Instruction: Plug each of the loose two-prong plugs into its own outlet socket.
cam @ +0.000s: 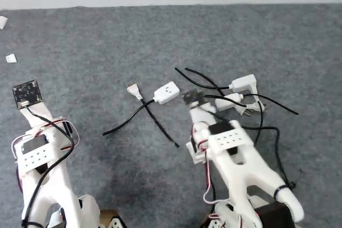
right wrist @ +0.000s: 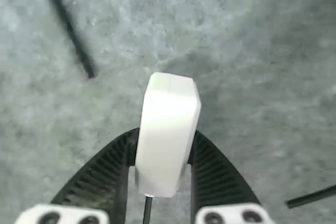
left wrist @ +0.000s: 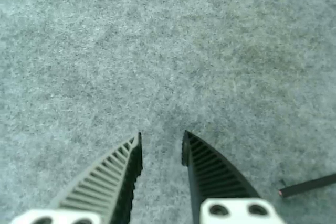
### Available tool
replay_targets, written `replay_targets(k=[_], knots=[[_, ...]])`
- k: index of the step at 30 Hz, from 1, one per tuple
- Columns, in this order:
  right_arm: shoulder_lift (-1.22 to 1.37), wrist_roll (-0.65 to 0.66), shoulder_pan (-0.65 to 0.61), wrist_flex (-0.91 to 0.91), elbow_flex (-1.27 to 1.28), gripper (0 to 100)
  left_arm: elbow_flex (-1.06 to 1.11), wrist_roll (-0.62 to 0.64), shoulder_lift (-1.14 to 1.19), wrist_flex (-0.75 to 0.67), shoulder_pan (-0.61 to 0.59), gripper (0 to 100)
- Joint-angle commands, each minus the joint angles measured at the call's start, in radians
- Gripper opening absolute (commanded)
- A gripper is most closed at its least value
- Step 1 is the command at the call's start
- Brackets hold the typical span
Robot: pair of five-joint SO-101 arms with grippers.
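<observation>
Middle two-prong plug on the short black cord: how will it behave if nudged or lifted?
Probably light: the plug is small, so a nudge likely slides or spins it on the carpet. Its cord looks thin and slightly bent, likely floppy. It crosses the socket's cord, which may get dragged.

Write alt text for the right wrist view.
The right end effector grips a white connector block, its black cord trailing back toward the camera, over grey carpet. A loose black cable lies on the carpet beyond.
</observation>
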Motion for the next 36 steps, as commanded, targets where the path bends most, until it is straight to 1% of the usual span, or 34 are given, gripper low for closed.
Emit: replay_targets(k=[1, 2, 4, 8, 10, 20, 24, 30, 36], knots=[[-0.021, 0.054, 0.031, -0.015, -0.055, 3.7, -0.007, -0.009, -0.012, 0.008, -0.003, 12], [-0.021, 0.054, 0.031, -0.013, -0.055, 4.1, -0.007, -0.009, -0.012, 0.008, -0.003, 12], [-0.019, 0.055, 0.031, -0.007, -0.054, 8.6, -0.007, -0.009, -0.012, 0.008, -0.003, 12], [-0.019, 0.055, 0.031, -0.007, -0.044, 25.5, -0.007, -0.009, -0.012, 0.008, -0.003, 12], [-0.022, 0.054, 0.031, -0.007, -0.046, 29.9, -0.007, -0.009, -0.012, 0.006, -0.003, 12], [-0.039, 0.049, 0.039, -0.001, -0.061, 27.4, -0.007, -0.009, -0.012, 0.005, -0.003, 12], [-0.111, -0.008, 0.071, 0.039, -0.086, 27.4, -0.007, -0.009, -0.012, 0.005, -0.003, 12], [-0.206, -0.018, 0.062, 0.058, -0.041, 26.7, -0.007, -0.009, -0.012, 0.005, -0.005, 12], [-0.177, -0.018, 0.065, 0.048, -0.006, 14.6, -0.007, -0.009, -0.012, 0.006, -0.006, 12]])
